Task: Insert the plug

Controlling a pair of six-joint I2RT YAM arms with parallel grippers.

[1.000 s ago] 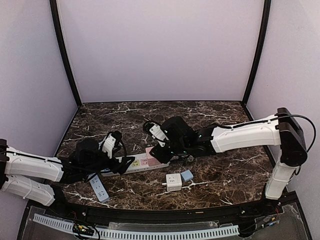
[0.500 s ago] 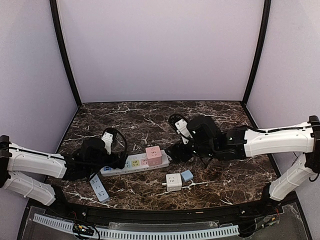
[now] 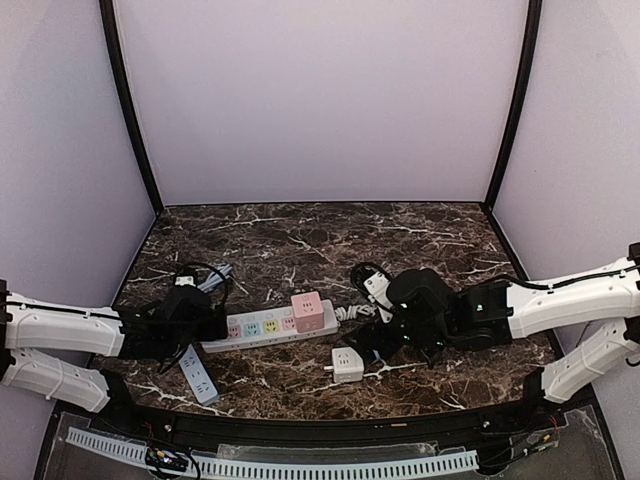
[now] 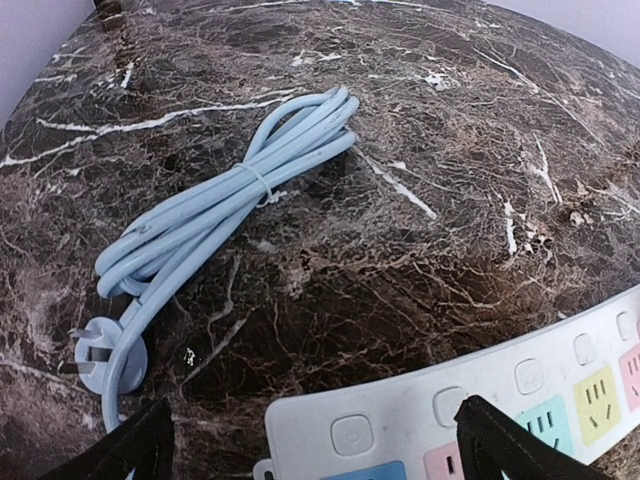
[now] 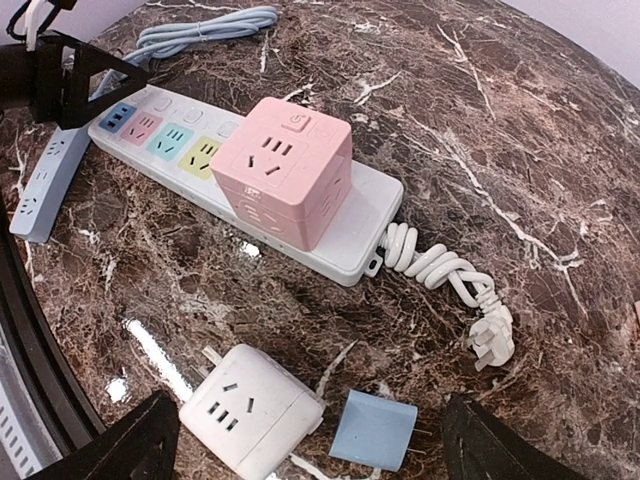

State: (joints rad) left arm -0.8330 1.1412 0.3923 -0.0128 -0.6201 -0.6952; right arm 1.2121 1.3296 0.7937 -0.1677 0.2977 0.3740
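Pink cube plug [image 5: 290, 170] sat upright on the right end of the white power strip [image 5: 362, 215], with neither gripper touching it. The left gripper [image 4: 315, 450] hung with its jaws spread wide over the strip's left end, holding nothing; a coiled pale blue cable [image 4: 220, 195] lay just beyond. The right gripper [image 5: 315, 440] was likewise spread wide and empty, above a white cube adapter [image 5: 250, 408] and a small blue adapter [image 5: 372, 430] lying side by side on the marble table [image 5: 520, 130].

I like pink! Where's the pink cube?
The pink plastic cube adapter sits on the right end of the long white power strip, mid-table in the top view.
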